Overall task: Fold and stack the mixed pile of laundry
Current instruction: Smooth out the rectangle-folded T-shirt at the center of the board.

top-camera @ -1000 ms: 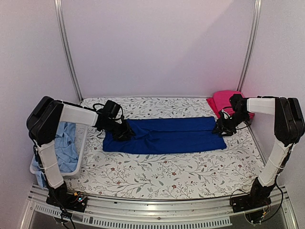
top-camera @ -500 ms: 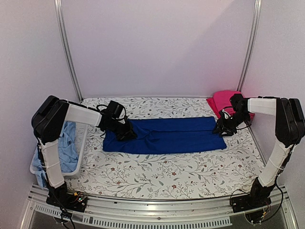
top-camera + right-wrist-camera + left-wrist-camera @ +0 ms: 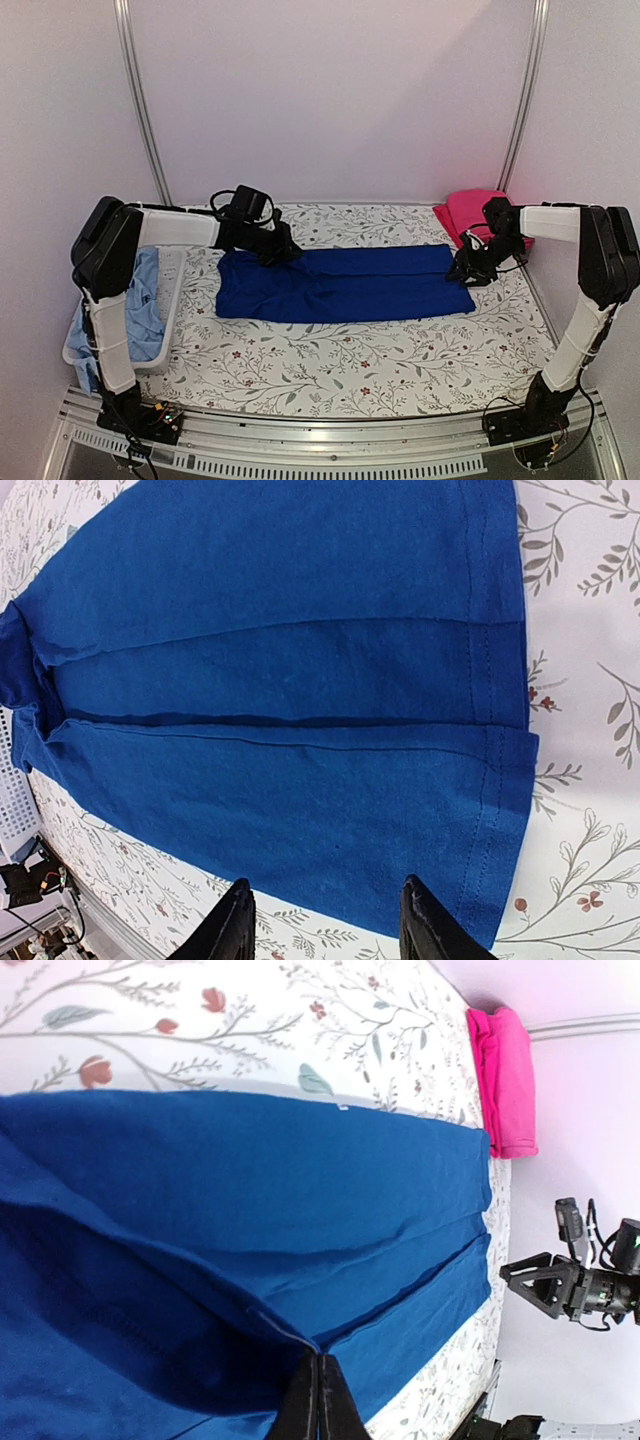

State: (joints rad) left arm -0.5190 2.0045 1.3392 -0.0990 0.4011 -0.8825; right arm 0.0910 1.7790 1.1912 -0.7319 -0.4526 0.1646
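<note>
The royal-blue shirt [image 3: 350,285] lies folded into a long band across the floral table cover [image 3: 340,365]. At its left end my left gripper [image 3: 283,250] is shut on a raised fold of the blue cloth [image 3: 250,1180]; in the left wrist view the fingertips [image 3: 320,1365] pinch a seam edge. My right gripper [image 3: 464,268] stands open just over the shirt's right hem [image 3: 490,730], its fingers [image 3: 238,920] apart and holding nothing. A folded red-pink garment [image 3: 465,212] lies at the back right. A light-blue shirt [image 3: 140,305] fills the basket on the left.
The white perforated basket [image 3: 172,300] stands at the table's left edge beside the left arm. The red-pink garment [image 3: 505,1080] sits close to the right wall and the metal frame post [image 3: 520,100]. Bare floral cover [image 3: 580,610] shows beyond the hem.
My left gripper has shut on the shirt's left end and moved back and to the right, lifting that cloth edge. The right arm has not moved.
</note>
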